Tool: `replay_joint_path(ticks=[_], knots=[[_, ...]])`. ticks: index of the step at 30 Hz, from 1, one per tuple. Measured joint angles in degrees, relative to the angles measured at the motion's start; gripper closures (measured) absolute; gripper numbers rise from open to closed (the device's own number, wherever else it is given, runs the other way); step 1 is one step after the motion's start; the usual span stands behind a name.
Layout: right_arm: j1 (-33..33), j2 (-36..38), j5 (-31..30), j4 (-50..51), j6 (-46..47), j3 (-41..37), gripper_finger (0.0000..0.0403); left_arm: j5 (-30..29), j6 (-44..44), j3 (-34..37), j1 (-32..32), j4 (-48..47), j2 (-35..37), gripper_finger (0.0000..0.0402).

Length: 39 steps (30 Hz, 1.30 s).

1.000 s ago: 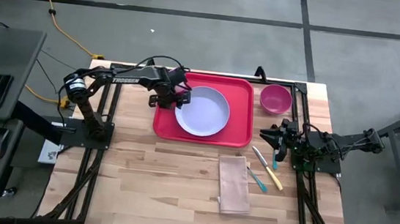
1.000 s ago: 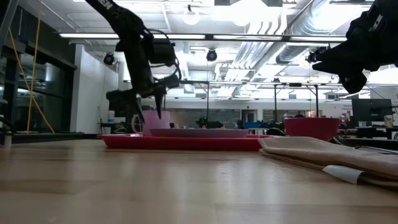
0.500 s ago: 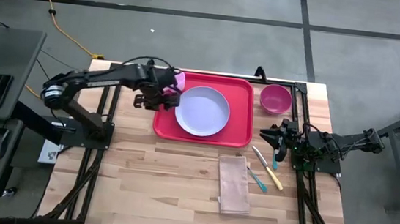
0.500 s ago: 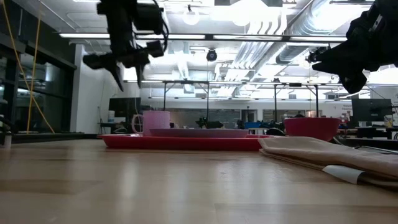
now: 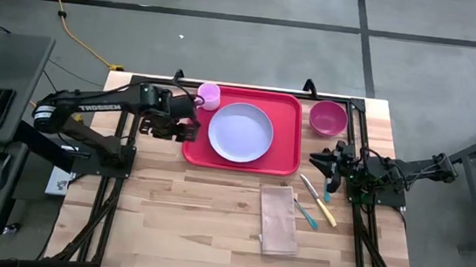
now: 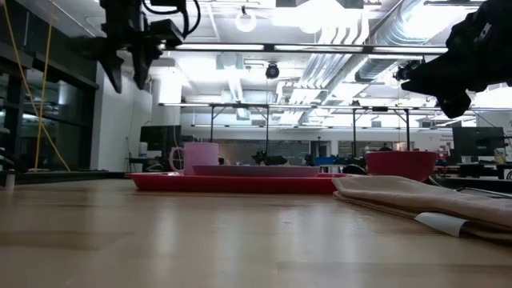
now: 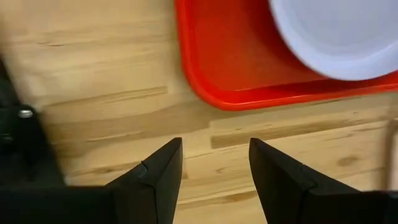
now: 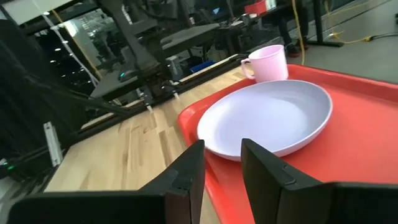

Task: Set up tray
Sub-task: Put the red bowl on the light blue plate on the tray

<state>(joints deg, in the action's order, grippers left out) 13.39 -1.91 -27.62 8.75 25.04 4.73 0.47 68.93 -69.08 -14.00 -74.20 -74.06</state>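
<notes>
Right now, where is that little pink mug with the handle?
In the high view the small pink plastic mug stands at the far left corner of the large red plastic tray, just beside the round lavender plate.

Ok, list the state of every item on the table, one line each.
Red plastic tray: flat, holding plate.
Lavender round plate: upright, empty.
Pink mug: upright, off tray.
Magenta bowl: upright, off tray.
Beige napkin: folded.
Left tool: open, empty.
Right tool: empty.

One tray (image 5: pixel 286 134), plate (image 5: pixel 240 132), mug (image 5: pixel 209 96), bowl (image 5: pixel 328 118), napkin (image 5: pixel 278 219).
</notes>
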Motion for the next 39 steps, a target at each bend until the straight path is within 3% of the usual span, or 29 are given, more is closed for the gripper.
replay_joint_path(ticks=[12, 21, 27, 32, 39], knots=[[0.0, 0.0, -11.5, -2.5, -1.3, 0.0, 0.032, -8.4, -7.9, 2.0, -1.7, 0.1, 0.0, 0.019], [0.0, 0.0, -22.2, -12.8, -13.2, 0.0, 0.032, -4.9, -16.6, 6.7, -8.0, 11.2, 0.0, 0.019], [0.0, 0.0, -27.4, -18.6, -20.4, 0.0, 0.032, -4.2, -19.5, 9.3, -8.9, 13.8, 0.3, 0.019], [0.0, 0.0, -31.4, -23.7, -27.9, 0.0, 0.032, -3.8, -18.3, 14.3, -8.9, 16.6, 4.6, 0.019], [0.0, 0.0, -33.3, -35.1, -37.2, 0.0, 0.032, -3.7, -16.0, 23.0, -8.9, 23.8, 16.5, 0.019]])
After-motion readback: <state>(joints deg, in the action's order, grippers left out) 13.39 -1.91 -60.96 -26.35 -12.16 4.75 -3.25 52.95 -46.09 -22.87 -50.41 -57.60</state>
